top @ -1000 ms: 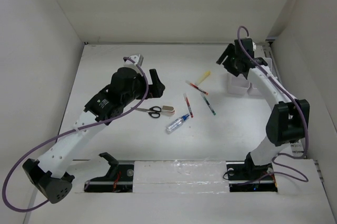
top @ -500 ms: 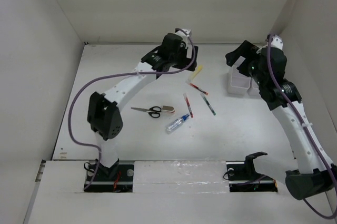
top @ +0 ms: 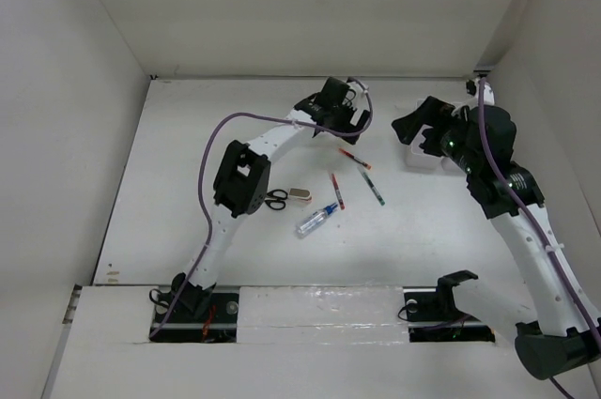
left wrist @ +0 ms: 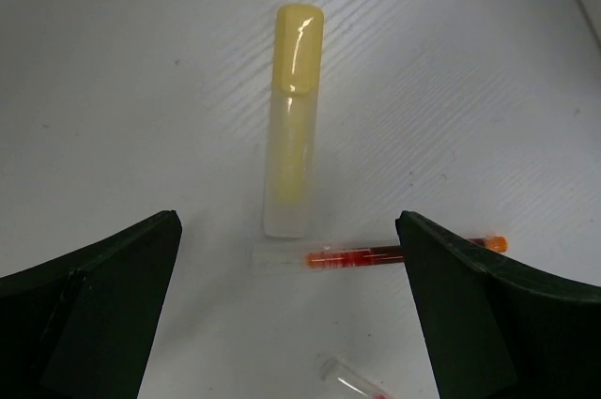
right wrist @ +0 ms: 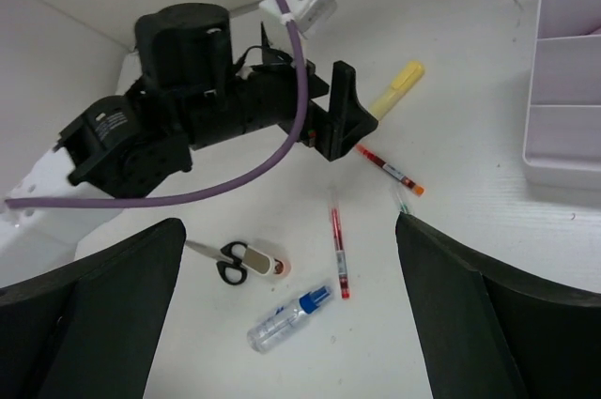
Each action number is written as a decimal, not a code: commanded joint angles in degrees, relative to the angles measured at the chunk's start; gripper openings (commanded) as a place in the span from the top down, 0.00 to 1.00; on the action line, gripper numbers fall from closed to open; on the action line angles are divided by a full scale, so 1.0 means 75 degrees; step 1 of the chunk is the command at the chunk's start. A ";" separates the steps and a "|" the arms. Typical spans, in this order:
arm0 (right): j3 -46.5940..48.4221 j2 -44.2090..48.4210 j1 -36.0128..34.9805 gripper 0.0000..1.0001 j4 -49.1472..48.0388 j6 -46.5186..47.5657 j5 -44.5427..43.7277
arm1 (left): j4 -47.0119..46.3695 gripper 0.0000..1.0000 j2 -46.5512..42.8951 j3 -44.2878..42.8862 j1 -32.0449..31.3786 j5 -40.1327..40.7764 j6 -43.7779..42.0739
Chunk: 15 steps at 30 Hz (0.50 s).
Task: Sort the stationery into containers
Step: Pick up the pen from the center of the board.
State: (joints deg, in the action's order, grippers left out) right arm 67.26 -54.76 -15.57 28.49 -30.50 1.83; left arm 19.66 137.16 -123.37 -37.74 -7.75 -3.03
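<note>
Since a second ago the left arm (top: pixel 272 141) has come down toward the table and a little to the right in the top view. The right arm (top: pixel 512 192) has risen, its claw staying by the bin.

A white bin (right wrist: pixel 563 172) sits at the upper right of the right wrist view. Thin walls split it into compartments, and only white plastic shows inside the three in view. In the top view it lies right of centre, half hidden by the right arm.

The left claw (left wrist: pixel 289 230) is spread wide and holds nothing. A yellow highlighter (left wrist: pixel 293 127) lies flat on the table (top: pixel 188 183), centred between its fingers, and neither finger touches it. A red pen (left wrist: pixel 371 255) lies crosswise just below the highlighter. The right claw (right wrist: pixel 289 228) is also spread wide and holds nothing, just left of the bin.

Lower, at the middle of the top view, lie a second red pen (top: pixel 335 190), a green pen (top: pixel 373 188), a blue-capped bottle (top: pixel 316 220), scissors (top: pixel 272 198) and a beige eraser (top: pixel 300 196) touching the scissors' handles.

The table is white and matt. Plain white walls (top: pixel 310 5) close it in on the left, top and right of the frame.
</note>
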 commanded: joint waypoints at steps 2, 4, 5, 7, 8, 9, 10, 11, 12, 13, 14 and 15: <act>-0.0190 0.0224 -0.0127 0.00 -0.0294 0.0188 0.0389 | -0.0301 0.01 -0.0020 -0.0320 0.0063 -0.0396 -0.0053; -0.0191 0.0224 -0.0196 0.00 -0.0295 0.0188 0.0459 | -0.0301 0.02 0.0180 -0.0390 0.0063 -0.0397 0.0052; -0.0191 0.0305 -0.0197 0.00 -0.0295 0.0188 0.0460 | -0.0301 0.02 0.0250 -0.0390 0.0063 -0.0397 0.0052; -0.0262 0.0306 -0.0197 0.00 -0.0295 0.0188 0.0553 | -0.0301 0.04 0.0483 -0.0390 0.0063 -0.0397 0.0052; -0.0262 0.0387 -0.0197 0.00 -0.0295 0.0188 0.0554 | -0.0231 0.06 0.0555 -0.0460 0.0063 -0.0397 0.0052; -0.0262 0.0469 -0.0197 0.00 -0.0295 0.0188 0.0554 | -0.0231 0.06 0.0637 -0.0461 0.0063 -0.0397 0.0052; -0.0262 0.0470 -0.0197 0.00 -0.0295 0.0188 0.0646 | -0.0231 0.06 0.0753 -0.0461 0.0063 -0.0397 0.0052; -0.0262 0.0562 -0.0197 0.00 -0.0364 0.0188 0.0647 | -0.0150 0.08 0.0755 -0.0530 0.0063 -0.0397 -0.0018; -0.0262 0.0645 -0.0197 0.00 -0.0365 0.0188 0.0717 | -0.0149 0.10 0.0824 -0.0531 0.0063 -0.0397 -0.0018; -0.0331 0.0645 -0.0197 0.00 -0.0365 0.0188 0.0718 | -0.0149 0.10 0.0825 -0.0531 0.0063 -0.0281 -0.0018; -0.0332 0.0715 -0.0197 0.00 -0.0365 0.0188 0.0718 | -0.0149 0.10 0.0918 -0.0531 0.0063 -0.0279 -0.0018; -0.0332 0.0716 -0.0197 0.00 -0.0365 0.0188 0.0718 | -0.0149 0.10 0.0919 -0.0531 0.0063 -0.0187 -0.0018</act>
State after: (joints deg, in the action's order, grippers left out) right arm 64.71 -50.78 -16.60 28.36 -29.95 6.02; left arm 18.83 143.85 -124.99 -37.28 -9.63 -2.72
